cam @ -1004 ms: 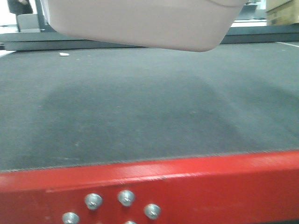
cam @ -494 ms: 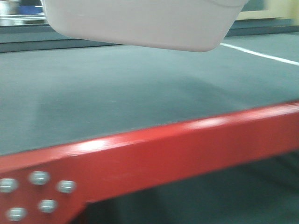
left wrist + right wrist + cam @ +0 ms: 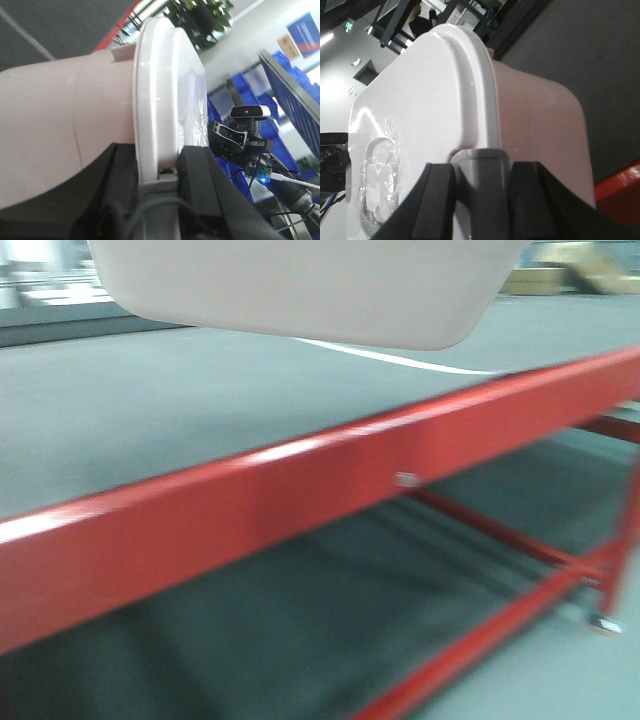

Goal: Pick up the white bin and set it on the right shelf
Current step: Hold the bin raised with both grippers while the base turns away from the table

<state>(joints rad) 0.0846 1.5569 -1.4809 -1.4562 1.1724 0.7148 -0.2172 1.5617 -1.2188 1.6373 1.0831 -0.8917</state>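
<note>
Jaws on both arms pinch the white bin (image 3: 300,290) by its lid rim, clear above the red-edged tabletop (image 3: 150,430) (grab done); placing is left, with no right shelf visible.

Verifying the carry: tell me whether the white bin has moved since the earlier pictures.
Yes. The white bin holds its place in frame, but the table's red edge has slid left and tilted, so the bin has swung right relative to it.

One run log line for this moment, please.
white bin: held above table | left gripper: shut on its rim | right gripper: shut on its rim | right shelf: not in view
</note>
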